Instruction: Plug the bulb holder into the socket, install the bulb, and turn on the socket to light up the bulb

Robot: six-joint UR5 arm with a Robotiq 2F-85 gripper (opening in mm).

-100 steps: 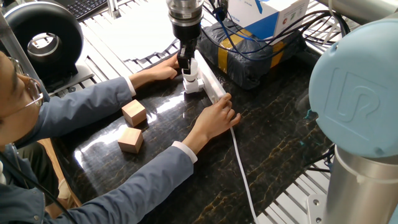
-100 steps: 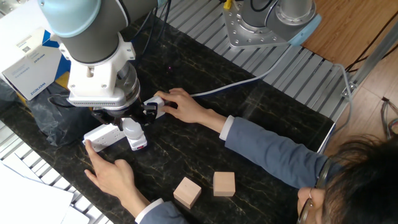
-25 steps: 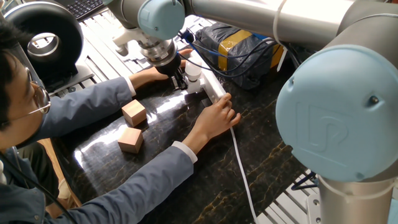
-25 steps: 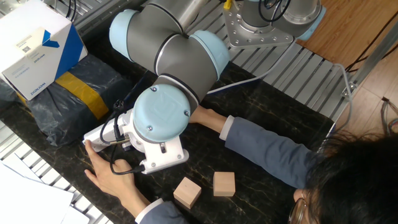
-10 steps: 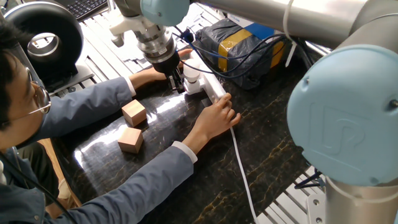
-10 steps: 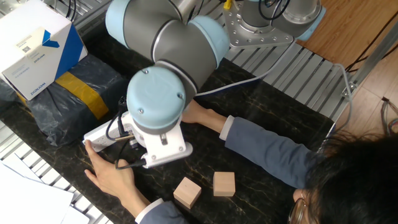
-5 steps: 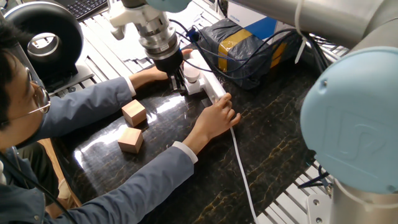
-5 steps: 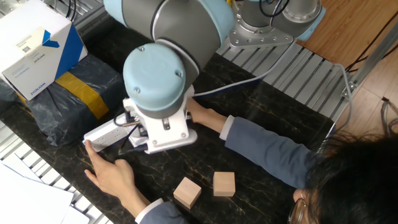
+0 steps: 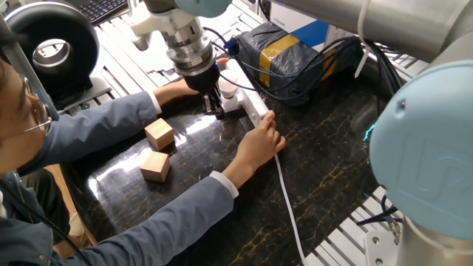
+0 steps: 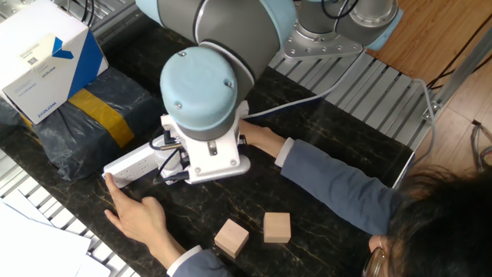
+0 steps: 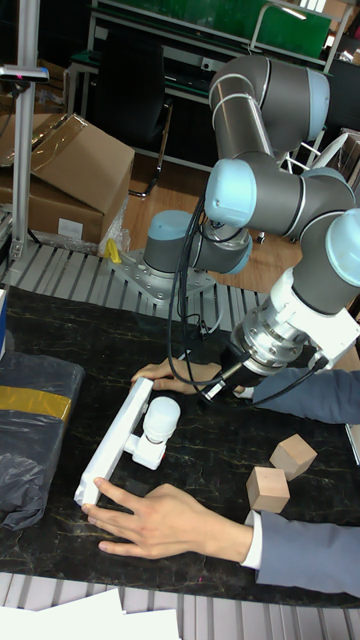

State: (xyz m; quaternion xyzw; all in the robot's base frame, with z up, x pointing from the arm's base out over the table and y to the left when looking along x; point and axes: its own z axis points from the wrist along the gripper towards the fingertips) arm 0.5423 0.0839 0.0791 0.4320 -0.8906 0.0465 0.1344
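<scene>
The socket is a long white strip on the dark table, also seen as the socket in the tall fixed view. The white bulb holder is plugged into its side. The bulb stands upright in the holder, with the bulb showing beside my fingers. My gripper hangs tilted just beside bulb and holder, holding nothing. In the tall fixed view my gripper is a small gap to the bulb's right. Its finger spacing is unclear. My wrist hides the bulb and holder from the other fixed view.
A person's hands hold both ends of the strip. Two tan wooden cubes lie toward the person. A dark wrapped box with yellow tape and a blue-white carton sit behind the strip. The white cable trails off.
My gripper moved away from the bulb, which stays in the holder, and swung to a tilted pose beside it. In the last second it edged slightly lower and closer.
</scene>
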